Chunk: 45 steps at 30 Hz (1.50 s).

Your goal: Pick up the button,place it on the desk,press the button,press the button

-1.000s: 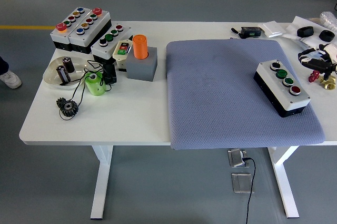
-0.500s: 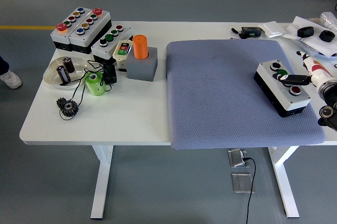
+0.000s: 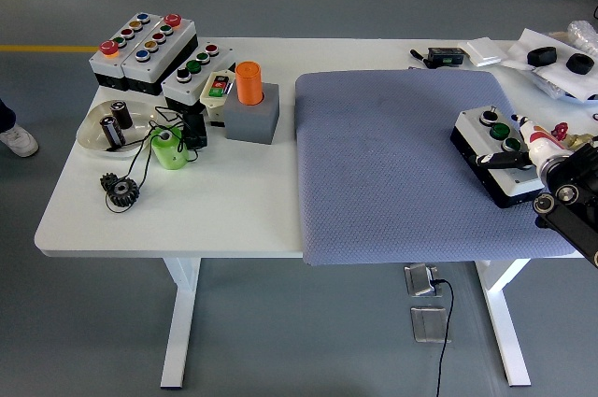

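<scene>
At the upper left of the frame sit two grey button boxes [image 3: 142, 49], with a third box [image 3: 194, 68] just to their right. Below them, a clear dish [image 3: 93, 135], a green cup [image 3: 168, 148] and a small black gear [image 3: 121, 191] lie on the white table [image 3: 234, 210]. Right of these, an orange cylinder [image 3: 248, 82] stands in a grey block [image 3: 252, 120].

The right half of the frame is covered by a grey mat [image 3: 392, 163], and the button box [image 3: 495, 154] rests on it at centre right — white top, black base, a row of caps including a green one.

The right hand [image 3: 547, 159] comes in from the right edge, over the box's near end, a dark finger [image 3: 500, 160] laid across the top where the lower caps are. It grasps nothing that I can see; how far the other fingers curl I can't tell.

The box looks rigid and fairly light, smooth plastic — best taken by its long sides, clear of the caps. The soft mat may let it tip under a press.
</scene>
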Each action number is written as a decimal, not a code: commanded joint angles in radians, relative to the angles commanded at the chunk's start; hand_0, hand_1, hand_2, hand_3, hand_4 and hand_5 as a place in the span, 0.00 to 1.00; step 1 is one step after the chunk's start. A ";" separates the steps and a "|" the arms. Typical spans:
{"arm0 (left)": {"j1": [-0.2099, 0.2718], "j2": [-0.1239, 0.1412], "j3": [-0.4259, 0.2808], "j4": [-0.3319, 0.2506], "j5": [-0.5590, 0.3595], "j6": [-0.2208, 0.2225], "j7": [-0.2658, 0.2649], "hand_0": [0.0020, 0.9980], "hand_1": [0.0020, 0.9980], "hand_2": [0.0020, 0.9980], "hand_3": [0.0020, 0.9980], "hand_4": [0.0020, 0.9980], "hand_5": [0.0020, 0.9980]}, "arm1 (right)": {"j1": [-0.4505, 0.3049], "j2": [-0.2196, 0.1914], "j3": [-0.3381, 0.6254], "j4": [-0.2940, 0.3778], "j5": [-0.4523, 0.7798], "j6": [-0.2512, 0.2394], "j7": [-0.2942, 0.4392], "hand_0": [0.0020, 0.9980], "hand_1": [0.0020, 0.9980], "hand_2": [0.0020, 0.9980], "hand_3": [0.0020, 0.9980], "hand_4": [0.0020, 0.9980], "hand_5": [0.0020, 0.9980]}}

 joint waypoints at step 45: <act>-0.012 0.002 -0.019 0.000 0.010 0.003 -0.001 0.68 0.70 0.72 0.53 0.37 1.00 | 0.136 -0.064 -0.264 -0.030 -0.064 -0.025 0.201 0.30 0.19 0.34 0.49 0.44 0.00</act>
